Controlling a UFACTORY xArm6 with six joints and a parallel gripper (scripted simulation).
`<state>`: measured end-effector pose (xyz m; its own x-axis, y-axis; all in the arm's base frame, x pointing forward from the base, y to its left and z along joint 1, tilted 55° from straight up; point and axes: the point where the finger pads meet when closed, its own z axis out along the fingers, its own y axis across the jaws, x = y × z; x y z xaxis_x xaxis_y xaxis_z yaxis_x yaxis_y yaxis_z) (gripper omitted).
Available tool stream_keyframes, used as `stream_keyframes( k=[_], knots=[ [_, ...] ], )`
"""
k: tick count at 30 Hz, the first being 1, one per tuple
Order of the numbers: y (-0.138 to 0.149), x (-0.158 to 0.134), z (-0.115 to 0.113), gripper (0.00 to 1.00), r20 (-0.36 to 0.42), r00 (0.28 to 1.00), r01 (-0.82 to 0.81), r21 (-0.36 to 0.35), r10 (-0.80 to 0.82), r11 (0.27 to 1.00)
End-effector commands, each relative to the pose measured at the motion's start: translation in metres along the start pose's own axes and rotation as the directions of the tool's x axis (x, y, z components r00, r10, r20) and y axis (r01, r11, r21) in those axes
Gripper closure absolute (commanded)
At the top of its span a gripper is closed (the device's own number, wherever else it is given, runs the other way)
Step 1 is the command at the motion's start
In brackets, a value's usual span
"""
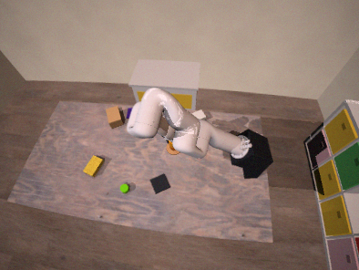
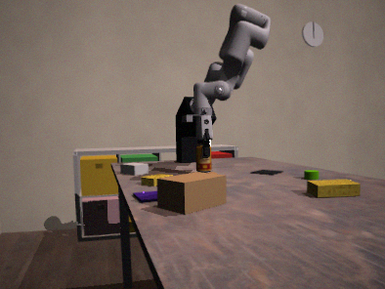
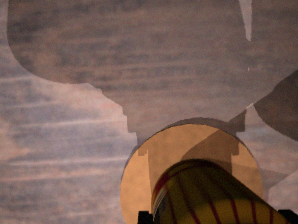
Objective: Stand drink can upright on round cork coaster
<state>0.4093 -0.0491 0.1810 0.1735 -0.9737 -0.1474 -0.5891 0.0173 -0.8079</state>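
The white arm (image 1: 182, 125) bent down steeply, its claw (image 2: 205, 138) gripping the upright yellow-and-red striped drink can (image 2: 203, 157) over the round cork coaster (image 3: 150, 165).

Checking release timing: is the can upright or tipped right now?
Upright. In the exterior view the drink can stands vertical in the shut hand, low over the round cork coaster; contact cannot be told.
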Motion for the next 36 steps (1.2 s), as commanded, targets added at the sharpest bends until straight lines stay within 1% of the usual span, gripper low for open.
stream_keyframes(
  k=[1,12,13,36],
  knots=[
    [-0.0006,0.0004,0.0028,1.00,-0.002,1.000,0.001,0.003,-0.001,1.000],
    [-0.0006,0.0004,0.0028,1.00,-0.002,1.000,0.001,0.003,-0.001,1.000],
    [-0.0006,0.0004,0.0028,0.00,-0.002,1.000,0.001,0.003,-0.001,1.000],
    [-0.0006,0.0004,0.0028,0.00,-0.002,1.000,0.001,0.003,-0.001,1.000]
  ],
)
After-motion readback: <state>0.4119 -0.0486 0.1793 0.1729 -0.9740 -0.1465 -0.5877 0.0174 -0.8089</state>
